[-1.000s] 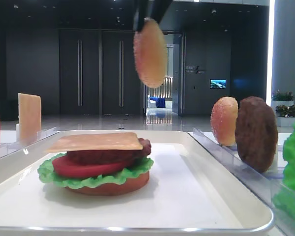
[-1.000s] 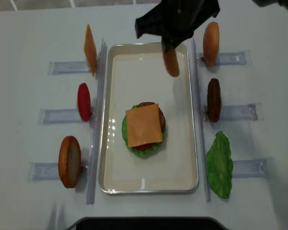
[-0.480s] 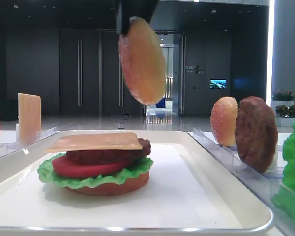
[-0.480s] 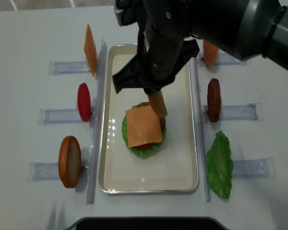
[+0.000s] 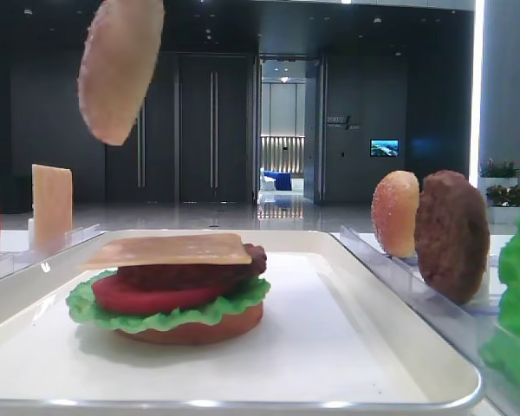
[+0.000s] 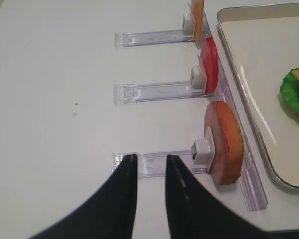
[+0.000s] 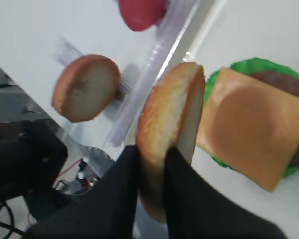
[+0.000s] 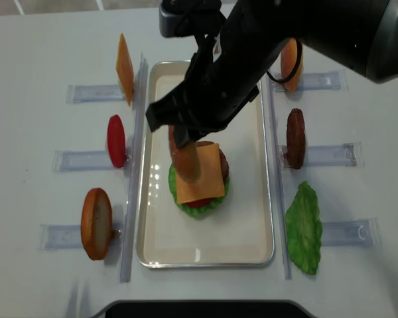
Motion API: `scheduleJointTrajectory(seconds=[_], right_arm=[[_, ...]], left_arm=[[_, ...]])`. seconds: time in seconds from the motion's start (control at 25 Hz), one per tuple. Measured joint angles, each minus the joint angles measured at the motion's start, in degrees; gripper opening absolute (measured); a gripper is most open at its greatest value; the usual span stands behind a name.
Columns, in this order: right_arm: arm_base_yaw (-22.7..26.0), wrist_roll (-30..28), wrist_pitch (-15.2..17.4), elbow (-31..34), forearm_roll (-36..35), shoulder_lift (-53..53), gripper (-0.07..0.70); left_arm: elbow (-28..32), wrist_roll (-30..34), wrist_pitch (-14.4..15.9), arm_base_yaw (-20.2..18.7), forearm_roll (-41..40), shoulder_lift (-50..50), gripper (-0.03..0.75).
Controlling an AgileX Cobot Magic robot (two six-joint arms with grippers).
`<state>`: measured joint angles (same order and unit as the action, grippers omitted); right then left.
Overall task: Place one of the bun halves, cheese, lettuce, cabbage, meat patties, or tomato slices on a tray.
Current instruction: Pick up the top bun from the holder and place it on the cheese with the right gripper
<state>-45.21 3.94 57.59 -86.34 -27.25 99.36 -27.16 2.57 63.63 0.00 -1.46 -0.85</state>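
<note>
Golden bun half is clamped edge-on by the right claw above the tray's cheese-topped stack (left claw parted, grasping nothing).

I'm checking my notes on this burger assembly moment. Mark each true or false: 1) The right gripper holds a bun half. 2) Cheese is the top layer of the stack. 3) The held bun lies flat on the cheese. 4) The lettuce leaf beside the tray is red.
1) True: the right gripper is shut on the bun half.
2) True: the cheese slice tops the stack.
3) False: the bun half hangs on edge in the air, above the stack.
4) False: the lettuce leaf is green.
</note>
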Motion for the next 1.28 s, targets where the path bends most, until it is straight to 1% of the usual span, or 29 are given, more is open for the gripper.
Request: scheduleJointTrajectory(seconds=[0.04, 0.08, 0.2, 0.24, 0.32, 0.4, 0.48, 0.52, 0.56, 0.68, 0.76, 0.88, 0.96, 1.16, 1.28], right_arm=[[1.6, -3.1, -0.4, 0.2, -3.2, 0.0, 0.108], [2.9, -5.0, -0.4, 0.2, -5.6, 0.0, 0.108], [7.9, -10.4, 0.3, 0.3, -9.0, 0.0, 0.108], [9.3, -12.4, 0.4, 0.8, -11.4, 0.0, 0.108], [12.5, -19.0, 0.7, 3.1, -18.5, 0.0, 0.108], [15.1, -25.1, 1.0, 6.8, -26.8, -0.2, 0.108], [17.0, -29.5, 0.9, 10.2, -30.6, -0.3, 0.108], [17.3, -30.6, 0.2, 11.4, -31.3, -0.3, 0.108], [17.4, -31.4, 0.2, 12.1, -31.4, -0.3, 0.108], [16.9, -32.8, -0.2, 12.3, -32.4, -0.3, 0.107], [15.8, -33.6, -1.8, 12.9, -32.7, -0.3, 0.107], [13.8, -34.0, -5.7, 14.4, -32.7, -0.3, 0.107], [13.1, -34.5, -7.4, 15.3, -32.9, -0.3, 0.107], [12.7, -36.3, -10.0, 18.9, -33.8, -0.3, 0.107], [12.7, -37.0, -11.0, 20.7, -34.0, -0.3, 0.107]], left_arm=[[0.0, 0.0, 0.0, 0.0, 0.0, 0.0, 0.148], [0.0, 0.0, 0.0, 0.0, 0.0, 0.0, 0.148], [0.0, 0.0, 0.0, 0.0, 0.0, 0.0, 0.148], [0.0, 0.0, 0.0, 0.0, 0.0, 0.0, 0.148], [0.0, 0.0, 0.0, 0.0, 0.0, 0.0, 0.147], [0.0, 0.0, 0.0, 0.0, 0.0, 0.0, 0.147], [0.0, 0.0, 0.0, 0.0, 0.0, 0.0, 0.147], [0.0, 0.0, 0.0, 0.0, 0.0, 0.0, 0.147], [0.0, 0.0, 0.0, 0.0, 0.0, 0.0, 0.145], [0.0, 0.0, 0.0, 0.0, 0.0, 0.0, 0.14], [0.0, 0.0, 0.0, 0.0, 0.0, 0.0, 0.138], [0.0, 0.0, 0.0, 0.0, 0.0, 0.0, 0.128], [0.0, 0.0, 0.0, 0.0, 0.0, 0.0, 0.118], [0.0, 0.0, 0.0, 0.0, 0.0, 0.0, 0.089], [0.0, 0.0, 0.0, 0.0, 0.0, 0.0, 0.061]])
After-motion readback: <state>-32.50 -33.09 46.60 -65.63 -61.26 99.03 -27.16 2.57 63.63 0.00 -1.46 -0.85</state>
